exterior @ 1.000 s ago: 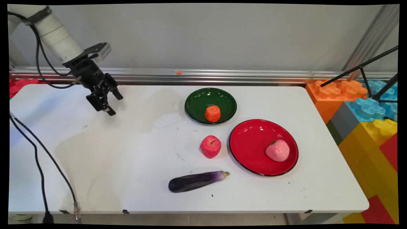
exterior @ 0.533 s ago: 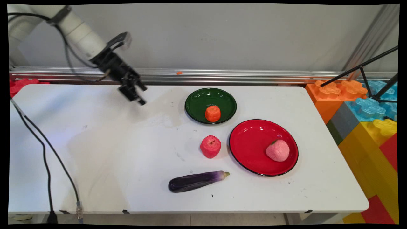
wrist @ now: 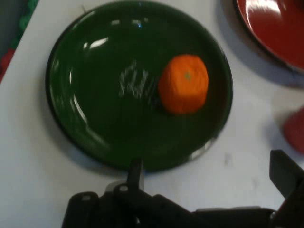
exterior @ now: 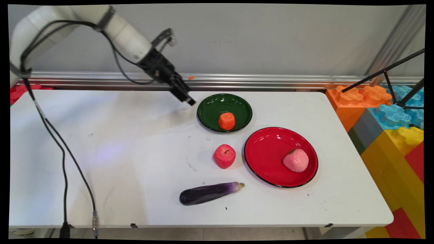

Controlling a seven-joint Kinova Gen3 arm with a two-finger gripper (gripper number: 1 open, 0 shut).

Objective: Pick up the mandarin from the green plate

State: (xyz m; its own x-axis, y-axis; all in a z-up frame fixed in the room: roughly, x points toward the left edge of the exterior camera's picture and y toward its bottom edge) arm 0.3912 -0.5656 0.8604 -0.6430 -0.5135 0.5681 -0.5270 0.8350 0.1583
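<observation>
Here the gripper (exterior: 185, 96), jaws spread and empty, hangs just beside the green plate's (exterior: 210, 106) left rim.

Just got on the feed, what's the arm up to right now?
The arm has swung right across the table over the last second, and its tool now hangs open and empty just left of the green plate. An orange sits on that plate, and the hand view looks straight at it. Nothing on the table has moved: a red apple stands on the table, a pink fruit lies on the red plate, and an eggplant lies nearer the front edge.
</observation>
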